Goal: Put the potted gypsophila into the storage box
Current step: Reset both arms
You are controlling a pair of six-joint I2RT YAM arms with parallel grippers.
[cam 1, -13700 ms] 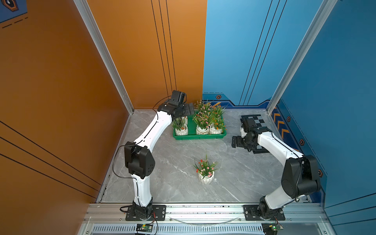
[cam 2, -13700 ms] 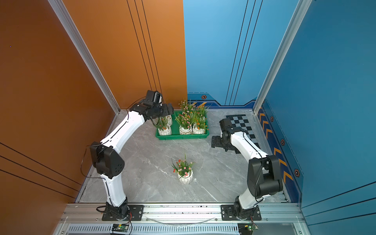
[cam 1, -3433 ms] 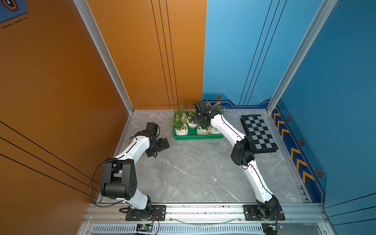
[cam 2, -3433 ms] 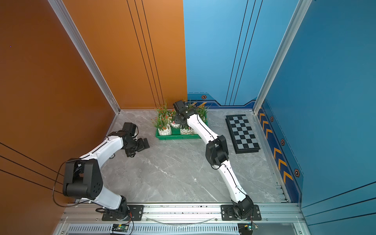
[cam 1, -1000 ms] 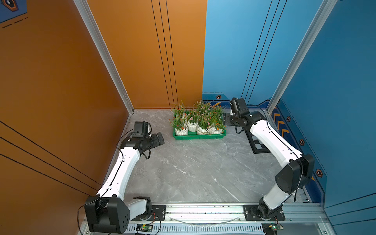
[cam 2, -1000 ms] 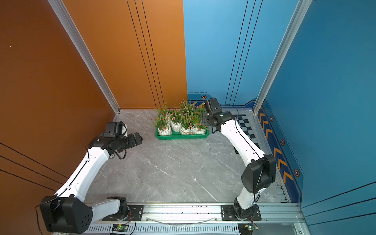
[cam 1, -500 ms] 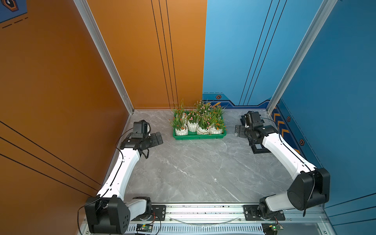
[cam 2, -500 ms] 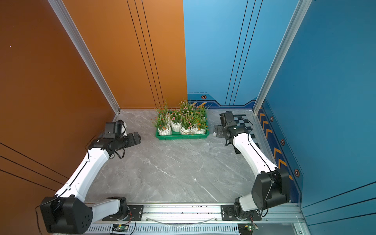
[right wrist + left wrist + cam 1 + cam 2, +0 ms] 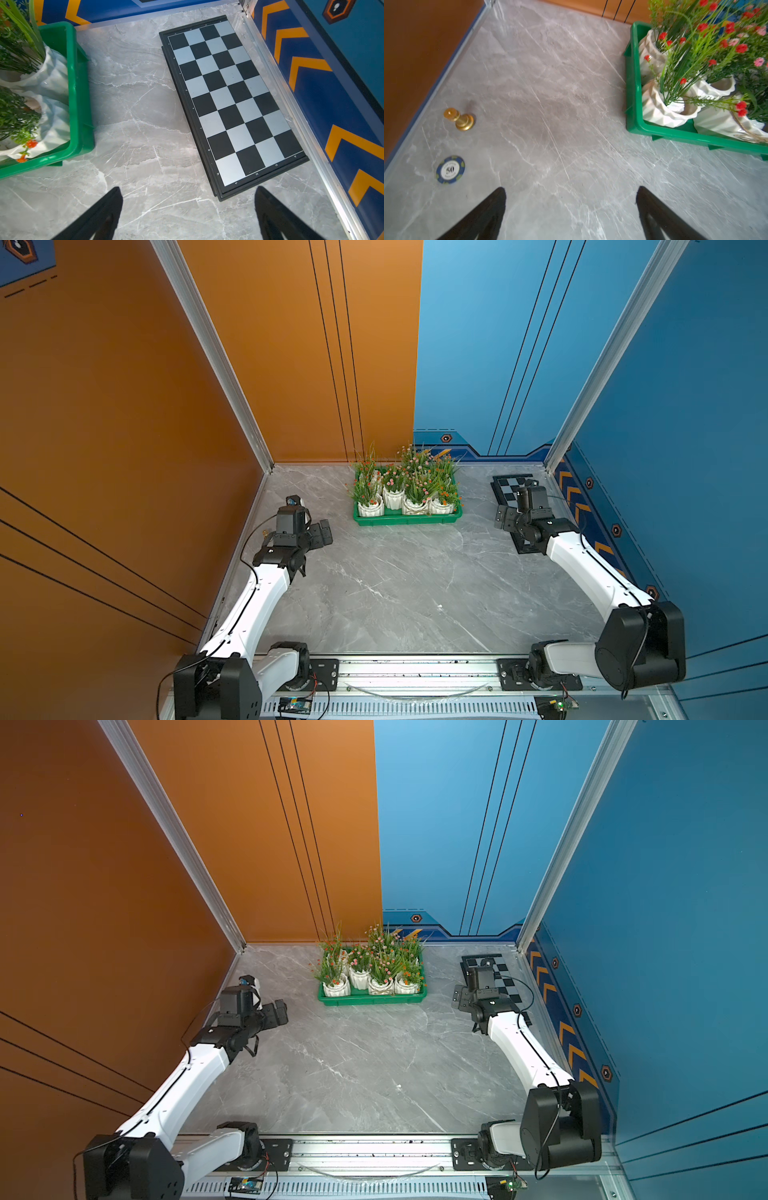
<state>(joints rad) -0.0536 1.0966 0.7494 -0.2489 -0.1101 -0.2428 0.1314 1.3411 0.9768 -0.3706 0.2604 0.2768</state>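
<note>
- The potted gypsophila (image 9: pixel 405 489) stood grouped inside the storage box (image 9: pixel 407 521). This green tray sat at the far middle of the surface (image 9: pixel 395 585).
- In both top views, four white ribbed pots stood upright along the tray's near side. More sprigs rose behind them. Foliage hid those pots, so the full count could not be told.
- Blossoms seen were red, orange and pink.
- The left tool (image 9: pixel 325 533) hung over bare marble on the left of the surface. It was well apart from the tray and pointed roughly toward it.
- The left tool's jaws were spread wide and held nothing. In the left wrist view, only grey marble showed between its dark fingers (image 9: pixel 483 216).
- The same view showed one end of the tray, with two pots close against the green wall.
- A small gold pawn-like piece (image 9: pixel 459 119) and a blue poker chip (image 9: pixel 450 170) marked 50 sat on the surface near the orange wall (image 9: pixel 415 52). The two were apart from each other.
- The right tool (image 9: pixel 504 519) hovered on the right of the surface, near the chequered board (image 9: pixel 230 99) on its tray-facing side.
- The right tool's jaws were spread wide and held nothing. Its fingers (image 9: pixel 99 216) framed marble and the board's near corner.
- The board lay flat along the right wall, apart from the tray, with bare marble between them.
</note>
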